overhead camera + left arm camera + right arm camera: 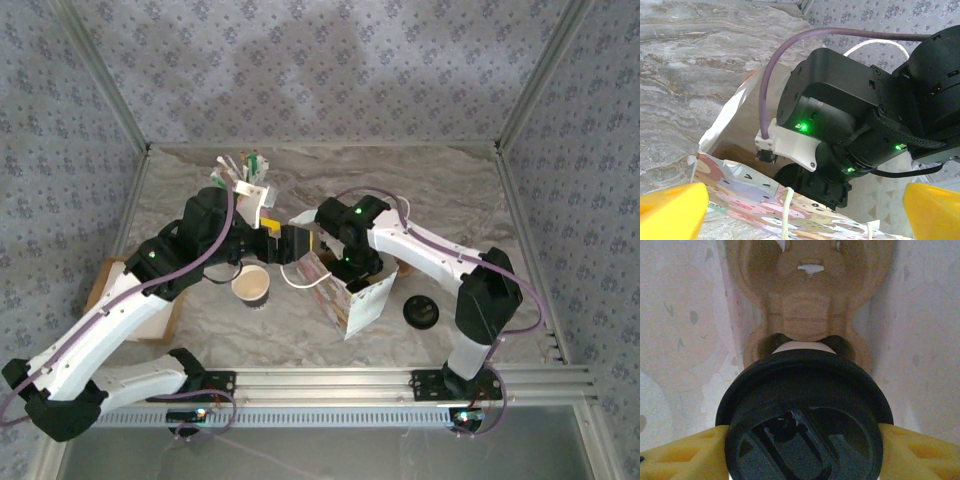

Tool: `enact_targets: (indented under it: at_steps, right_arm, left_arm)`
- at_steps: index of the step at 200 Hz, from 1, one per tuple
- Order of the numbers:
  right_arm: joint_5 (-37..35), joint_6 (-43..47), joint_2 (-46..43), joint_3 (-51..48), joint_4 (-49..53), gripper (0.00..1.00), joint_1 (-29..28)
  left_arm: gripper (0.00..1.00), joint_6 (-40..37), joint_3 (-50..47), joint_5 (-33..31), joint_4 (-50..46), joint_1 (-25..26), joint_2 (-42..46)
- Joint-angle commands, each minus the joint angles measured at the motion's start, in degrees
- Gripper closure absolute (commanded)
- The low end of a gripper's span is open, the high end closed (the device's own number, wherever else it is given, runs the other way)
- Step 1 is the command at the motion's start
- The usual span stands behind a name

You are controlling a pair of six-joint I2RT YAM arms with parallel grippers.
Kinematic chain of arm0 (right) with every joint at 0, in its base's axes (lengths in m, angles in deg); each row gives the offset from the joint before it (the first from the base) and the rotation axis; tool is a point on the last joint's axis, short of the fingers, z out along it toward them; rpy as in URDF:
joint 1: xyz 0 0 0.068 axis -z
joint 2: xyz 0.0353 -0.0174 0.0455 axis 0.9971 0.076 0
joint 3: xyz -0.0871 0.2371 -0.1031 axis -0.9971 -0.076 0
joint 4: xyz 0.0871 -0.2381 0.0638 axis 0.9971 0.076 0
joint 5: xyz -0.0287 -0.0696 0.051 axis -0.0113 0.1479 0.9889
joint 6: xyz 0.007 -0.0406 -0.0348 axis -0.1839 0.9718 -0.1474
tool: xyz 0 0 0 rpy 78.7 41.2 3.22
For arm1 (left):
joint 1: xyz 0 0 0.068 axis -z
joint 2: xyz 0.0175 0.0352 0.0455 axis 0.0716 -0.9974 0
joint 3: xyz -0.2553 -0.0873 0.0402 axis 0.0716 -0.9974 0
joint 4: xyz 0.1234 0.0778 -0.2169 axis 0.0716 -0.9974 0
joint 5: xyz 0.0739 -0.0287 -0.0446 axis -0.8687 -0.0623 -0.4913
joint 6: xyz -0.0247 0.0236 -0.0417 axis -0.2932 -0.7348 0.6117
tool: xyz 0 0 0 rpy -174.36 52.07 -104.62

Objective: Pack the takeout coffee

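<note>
Right wrist cam: right gripper (805, 450) is gripping the lidded cup (805, 415) down inside the bag (680, 340), carrier (807, 305) at 12 o'clock, so releasing off-slot is risking a spill; left gripper (800, 210) is hanging open.

Glossy black plastic lid (802, 410); matt moulded-pulp carrier (807, 305); printed paper bag (740, 197).

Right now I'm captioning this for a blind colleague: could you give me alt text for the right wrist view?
A black-lidded coffee cup is clamped between the right gripper's yellow fingers, seen from above inside a pale paper bag. Below the cup, a brown moulded-pulp cup carrier lies at the bottom of the bag.
</note>
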Motion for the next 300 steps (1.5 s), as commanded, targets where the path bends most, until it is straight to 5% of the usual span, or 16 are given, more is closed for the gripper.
enact_targets:
  at_steps: [1,300]
  right_arm:
    - [1.56,0.96,3.7,-3.24,-3.5,0.32,-0.08]
    - [2.02,1.62,4.31,-6.19,-7.48,0.32,0.45]
  left_arm:
    - [0.0,-0.78,1.2,-0.15,1.57,0.3,-0.02]
    - [0.0,-0.91,1.06,-0.53,1.85,0.4,-0.72]
